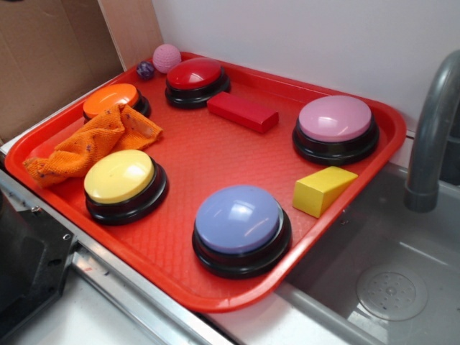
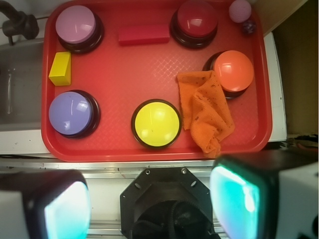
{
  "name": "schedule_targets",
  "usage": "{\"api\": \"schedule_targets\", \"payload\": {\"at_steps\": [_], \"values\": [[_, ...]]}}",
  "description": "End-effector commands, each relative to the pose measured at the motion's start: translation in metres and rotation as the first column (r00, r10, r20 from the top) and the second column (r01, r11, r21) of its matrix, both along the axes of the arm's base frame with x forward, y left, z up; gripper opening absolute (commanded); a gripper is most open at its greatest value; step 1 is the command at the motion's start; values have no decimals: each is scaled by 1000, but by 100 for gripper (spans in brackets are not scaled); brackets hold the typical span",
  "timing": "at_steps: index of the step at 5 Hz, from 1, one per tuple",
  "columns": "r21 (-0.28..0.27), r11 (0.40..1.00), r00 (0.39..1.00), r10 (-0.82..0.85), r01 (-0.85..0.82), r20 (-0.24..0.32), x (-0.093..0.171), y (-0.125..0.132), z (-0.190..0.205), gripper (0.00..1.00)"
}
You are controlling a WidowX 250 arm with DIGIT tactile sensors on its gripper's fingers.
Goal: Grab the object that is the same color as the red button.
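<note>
Lying fully visible, the red block nearly blends into the tray.

- Bright, even light; soft shadows under the buttons.
- Glare spots on the red button dome.
- Wrist view: gripper fingers blurred, glowing teal.

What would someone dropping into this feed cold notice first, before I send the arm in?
The red tray filling both views, dotted with five big dome buttons: dark red button at the far edge, pink, orange, yellow and blue-purple around it. Next, the crumpled orange cloth draped against the orange button. The small red block lies flat just beside the red button, nearly blending into the tray. The tool hovers open outside the tray's near edge.
</note>
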State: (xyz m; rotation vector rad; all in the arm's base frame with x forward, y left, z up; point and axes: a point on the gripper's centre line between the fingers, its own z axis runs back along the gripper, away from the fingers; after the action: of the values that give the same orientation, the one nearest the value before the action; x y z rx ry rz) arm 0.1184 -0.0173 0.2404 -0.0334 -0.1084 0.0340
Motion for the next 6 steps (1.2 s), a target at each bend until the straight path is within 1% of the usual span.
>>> {"api": "schedule_targets", "payload": {"at_steps": [1,2,3,4,5,6], "values": [[0,1000,1000,0,0,0,0,0,0,100],[-35,995,992,94,-97,-85,34,-4,-16,100],[-83,971,969,214,-225,-121,57,-8,-29,100],[-138,888,898,424,-438,-120,93,-6,-56,100],[-167,804,820,548,-571,-167,118,-1,-80,100],[-157,670,688,708,-725,-156,142,2,-105,100]]}}
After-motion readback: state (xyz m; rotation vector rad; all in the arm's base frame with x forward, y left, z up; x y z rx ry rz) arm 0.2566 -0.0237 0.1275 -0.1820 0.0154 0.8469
